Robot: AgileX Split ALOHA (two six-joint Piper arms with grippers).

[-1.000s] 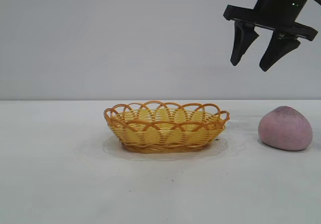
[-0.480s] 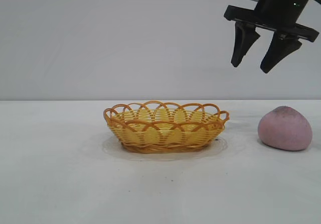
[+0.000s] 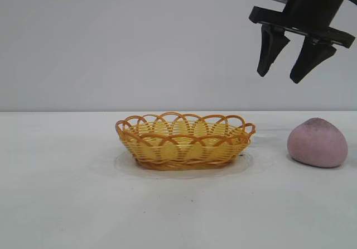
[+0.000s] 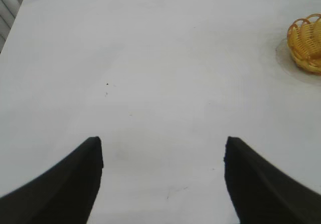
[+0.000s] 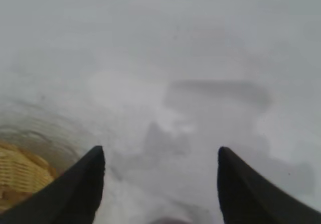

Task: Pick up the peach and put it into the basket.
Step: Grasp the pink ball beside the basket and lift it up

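The dusty pink peach (image 3: pixel 317 143) sits on the white table at the right, apart from the basket. The yellow woven basket (image 3: pixel 184 140) with its orange looped rim stands at the table's middle and holds nothing; its edge also shows in the left wrist view (image 4: pixel 306 43) and in the right wrist view (image 5: pixel 20 176). My right gripper (image 3: pixel 278 75) hangs open and empty high above the gap between basket and peach, a little left of the peach; in its own view (image 5: pixel 160 153) it sees bare table. A sliver of the peach shows at that view's lower edge (image 5: pixel 168 220). My left gripper (image 4: pixel 163 143) is open over bare table, away from the basket.
The white table (image 3: pixel 67 193) runs wide to the left and in front of the basket. A plain grey wall stands behind. Nothing else lies on the table.
My right gripper has shifted very slightly to the right and down. The peach and the basket have not moved.
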